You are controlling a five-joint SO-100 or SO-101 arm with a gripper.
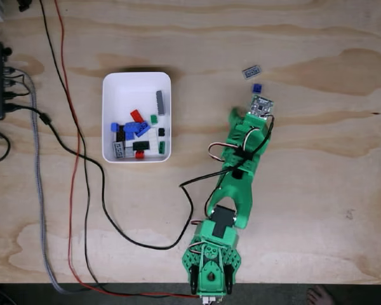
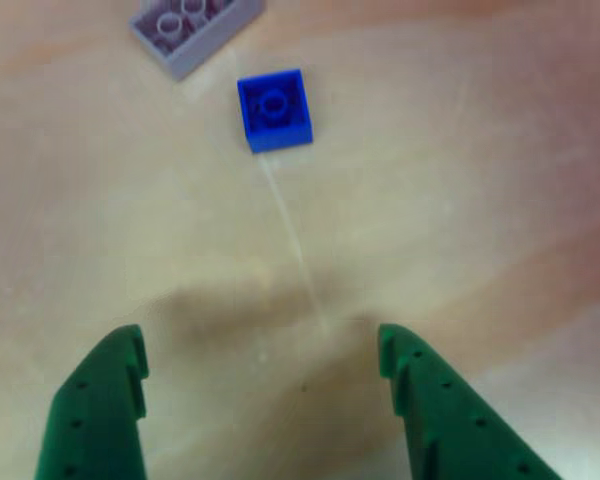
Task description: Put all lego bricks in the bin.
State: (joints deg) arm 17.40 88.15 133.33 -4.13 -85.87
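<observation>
Fixed view, left to right: cables (image 1: 41, 165) trail over the counter (image 1: 317, 190), then the bin (image 1: 136, 82) holding most bricks (image 1: 136, 132), then the green arm (image 1: 238, 171). Beyond its tip lie a grey brick (image 1: 251, 71) and a blue brick (image 1: 257, 88). Closer up, the jaws (image 2: 260, 355) stand wide apart, empty, with the blue brick (image 2: 274, 109) ahead, apparently untouched, beside the grey one (image 2: 194, 25).
</observation>
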